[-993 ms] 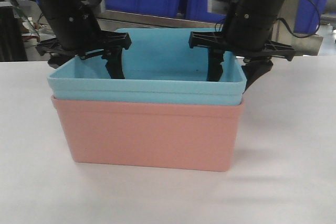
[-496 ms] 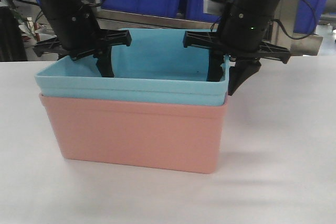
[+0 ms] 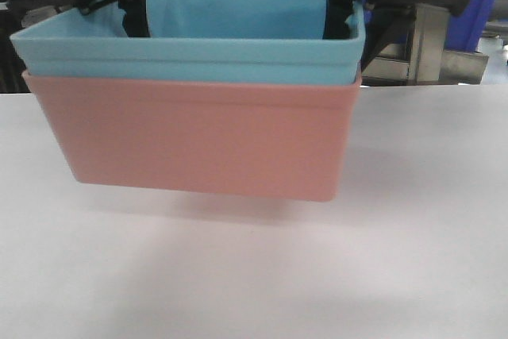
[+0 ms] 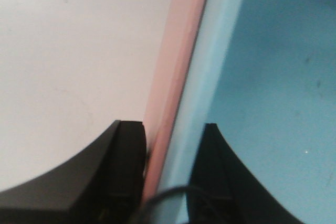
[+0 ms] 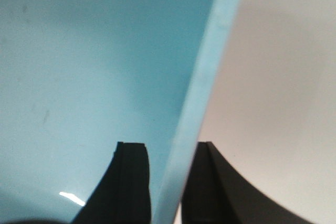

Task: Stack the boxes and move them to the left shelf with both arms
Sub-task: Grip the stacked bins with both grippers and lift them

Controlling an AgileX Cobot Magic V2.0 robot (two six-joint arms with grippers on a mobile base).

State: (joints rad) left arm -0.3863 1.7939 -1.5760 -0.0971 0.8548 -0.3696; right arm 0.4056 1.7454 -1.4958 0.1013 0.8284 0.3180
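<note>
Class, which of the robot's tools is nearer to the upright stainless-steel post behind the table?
Right. The right tool, clamped on the right wall of the light blue plastic bin, sits close to the upright stainless-steel post; the left tool grips the opposite wall, across the bin.

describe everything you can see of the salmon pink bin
The salmon pink bin is a rectangular plastic box with rounded corners and smooth walls tapering downward. The light blue bin sits nested inside it. It hangs seemingly clear of the white table, shadow beneath. The left claw pinches its rim together with the blue wall.
</note>
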